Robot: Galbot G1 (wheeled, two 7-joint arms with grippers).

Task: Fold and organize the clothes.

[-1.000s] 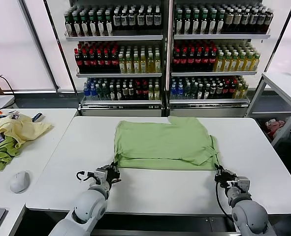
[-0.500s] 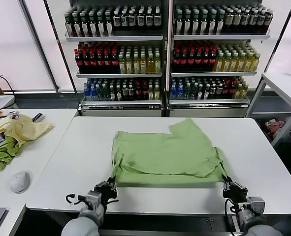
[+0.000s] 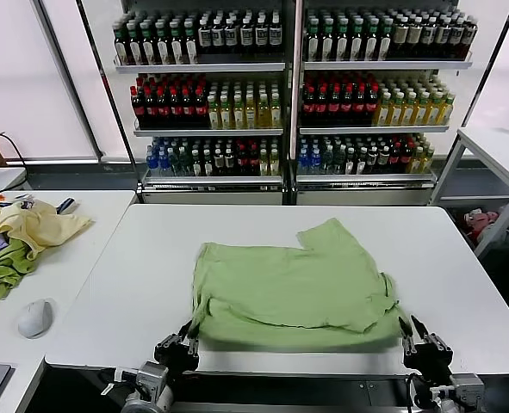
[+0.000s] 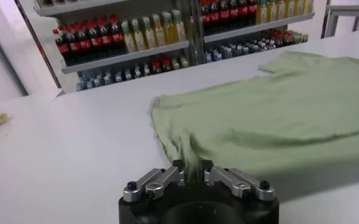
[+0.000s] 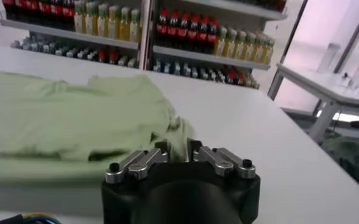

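Releasing the shirt [image 3: 293, 284] at the table [image 3: 461, 258] front edge, left gripper [image 4: 192, 175] and right gripper [image 5: 178, 155] were opening at its corners.

I see bright, even daylight from the pale windows behind the glass-fronted bottle shelves [image 3: 293, 95]. Soft shadow under the light sage-green cotton shirt [image 3: 293, 288]. Wrist views: bottles behind it blurred.

**Three views, one shirt**

The head view looks forward and down over the white surface [image 3: 461, 284] toward far bottle shelves [image 3: 293, 95]. Each wrist view sits low at the surface's near edge, just behind its own fingers, facing the shelves. All three share the shirt [image 3: 293, 284] [image 4: 277, 125] [image 5: 63, 119].
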